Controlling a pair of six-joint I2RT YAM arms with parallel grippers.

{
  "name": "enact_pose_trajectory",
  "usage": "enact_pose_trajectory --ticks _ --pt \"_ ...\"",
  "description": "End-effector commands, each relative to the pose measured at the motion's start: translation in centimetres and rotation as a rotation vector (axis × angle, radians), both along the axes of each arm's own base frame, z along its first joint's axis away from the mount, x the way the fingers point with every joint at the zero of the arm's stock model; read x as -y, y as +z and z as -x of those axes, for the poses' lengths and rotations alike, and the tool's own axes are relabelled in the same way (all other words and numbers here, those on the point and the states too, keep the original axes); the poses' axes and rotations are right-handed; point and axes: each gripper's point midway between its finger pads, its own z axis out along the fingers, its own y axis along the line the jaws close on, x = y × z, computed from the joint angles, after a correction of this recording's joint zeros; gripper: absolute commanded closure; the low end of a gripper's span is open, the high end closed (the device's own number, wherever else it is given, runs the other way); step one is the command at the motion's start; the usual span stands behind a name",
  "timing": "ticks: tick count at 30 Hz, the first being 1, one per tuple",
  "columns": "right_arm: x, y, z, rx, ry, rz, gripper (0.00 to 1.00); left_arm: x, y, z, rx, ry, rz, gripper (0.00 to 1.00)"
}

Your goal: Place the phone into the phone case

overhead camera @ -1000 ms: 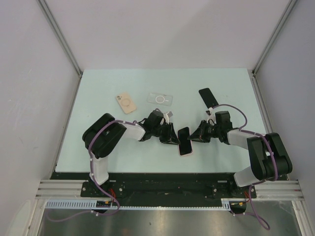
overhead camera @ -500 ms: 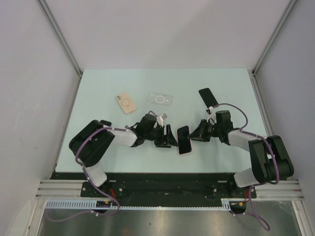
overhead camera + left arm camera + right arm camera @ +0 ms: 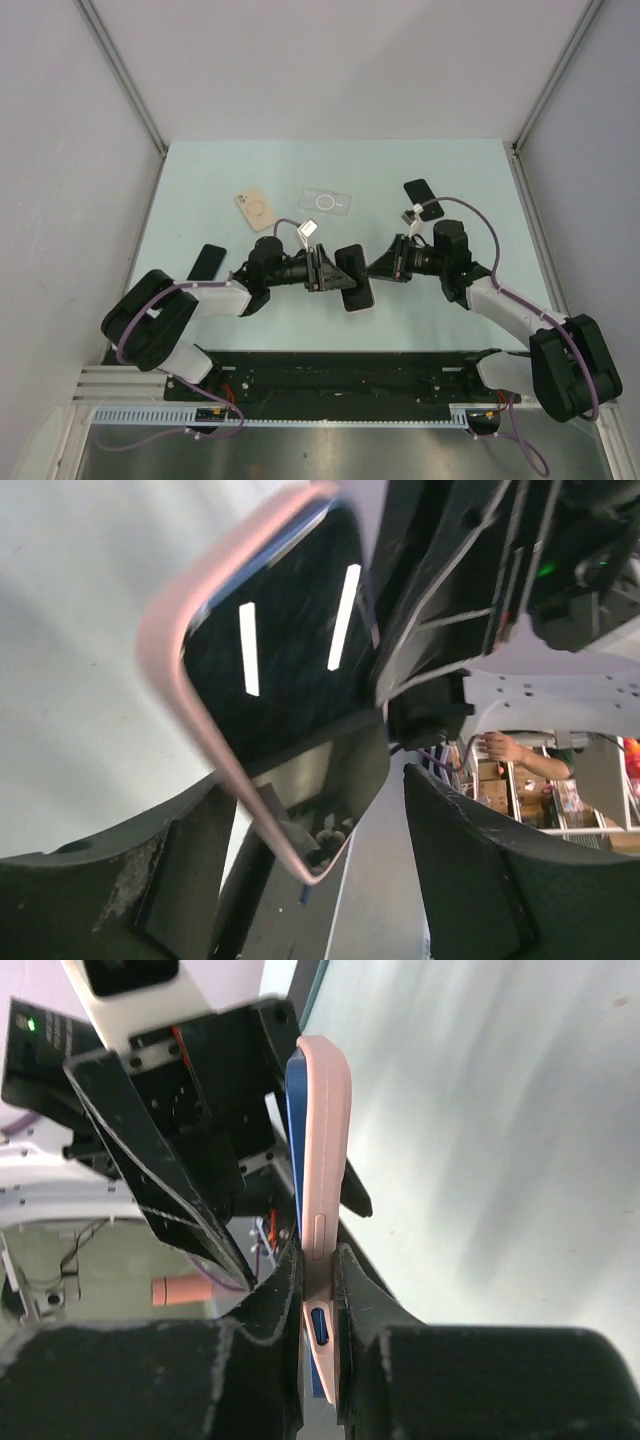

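Two hands meet over the middle of the pale green table (image 3: pixel 190 200), and between them is the blue-edged phone with a dark glass screen (image 3: pixel 285 670), sitting in the soft pink phone case (image 3: pixel 322 1150). The right hand (image 3: pixel 316 1260) pinches the cased phone front and back, while the left hand (image 3: pixel 315 800) is spread wide, its black fingers (image 3: pixel 190 870) flanking the phone's lower corner. Farther back on the table lie a beige ringed case (image 3: pixel 256 209) and a clear plastic case (image 3: pixel 326 201).

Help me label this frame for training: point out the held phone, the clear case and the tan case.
phone (image 3: pixel 356 284): top view, its dark screen.
clear case (image 3: pixel 326 201): top view, inside its ring.
tan case (image 3: pixel 256 209): top view, its middle.
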Motion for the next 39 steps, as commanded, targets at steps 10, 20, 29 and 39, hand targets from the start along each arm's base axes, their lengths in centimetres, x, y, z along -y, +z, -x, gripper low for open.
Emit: enact_pose_trajectory --ticks 10,20,29,39 --pt "-3.0 4.4 4.0 0.075 0.067 -0.144 0.96 -1.6 5.1 3.6 0.066 -0.038 0.271 0.7" --pt "-2.9 2.4 6.4 0.093 0.22 -0.115 0.42 -0.6 6.8 1.6 0.126 -0.018 0.224 1.0" --pt "-1.2 0.1 5.9 0.026 0.196 -0.129 0.43 -2.0 6.9 -2.4 0.115 0.1 0.201 1.0" --pt "-2.0 0.6 4.3 0.02 0.215 -0.226 0.43 -1.8 7.2 -3.2 0.087 0.079 0.265 1.0"
